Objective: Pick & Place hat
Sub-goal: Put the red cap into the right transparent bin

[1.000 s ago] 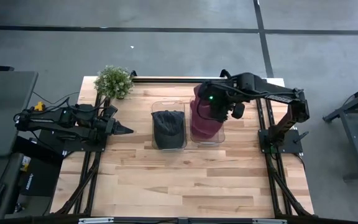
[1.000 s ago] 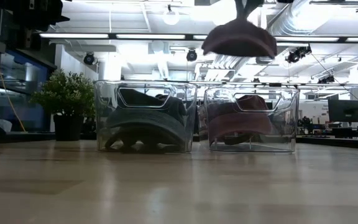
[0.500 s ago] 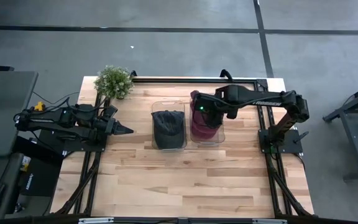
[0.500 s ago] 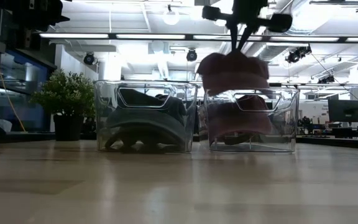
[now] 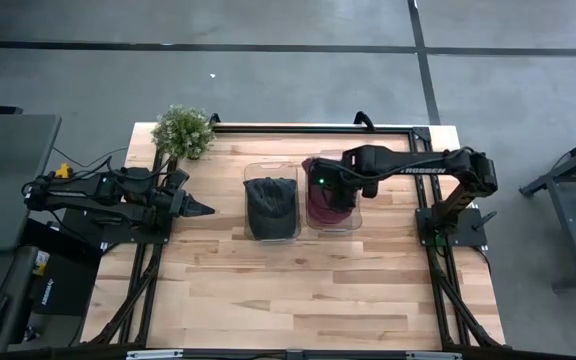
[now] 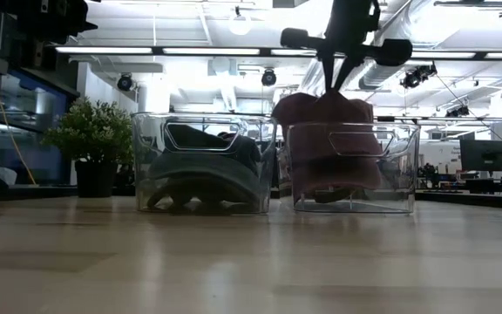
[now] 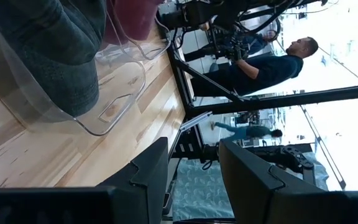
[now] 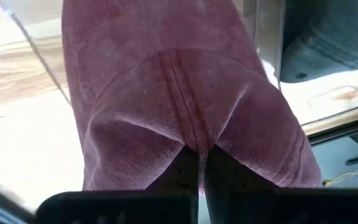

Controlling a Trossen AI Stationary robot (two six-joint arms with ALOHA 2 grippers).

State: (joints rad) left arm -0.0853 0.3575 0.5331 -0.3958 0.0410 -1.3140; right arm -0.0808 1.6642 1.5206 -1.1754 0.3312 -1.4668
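Observation:
Two clear bins stand side by side mid-table. The left bin (image 5: pixel 271 236) holds a dark grey hat (image 5: pixel 270 200). Over the right bin (image 5: pixel 354 222), my right gripper (image 6: pixel 334 77) is shut on a maroon hat (image 6: pixel 321 112). This hat hangs into the bin's open top, above another maroon hat (image 6: pixel 342 174) that lies inside. The right wrist view is filled with the held hat (image 8: pixel 166 74). My left gripper (image 5: pixel 206 210) waits at the table's left, pointing toward the bins, its fingers open (image 7: pixel 191 180) and touching nothing. My right gripper pinches a raised fold of the maroon hat's crown (image 8: pixel 194 142), at a seam, between its two fingers. The fingers come steeply from above, pointing down. The hat hangs bunched below them with its lower part inside the right bin's walls. I cannot tell whether it rests on the hat beneath.
A potted plant (image 5: pixel 182 130) stands at the table's far left corner. Bare wooden tabletop (image 5: pixel 298 290) stretches from the bins to the near edge. Beyond the table, people show in the left wrist view (image 7: pixel 260 65).
My right gripper has come down toward the right bin, rolling a little at the wrist and staying shut. The maroon hat has sunk from well above the bin to its rim. Its lower part now hangs inside the walls and it looks more bunched.

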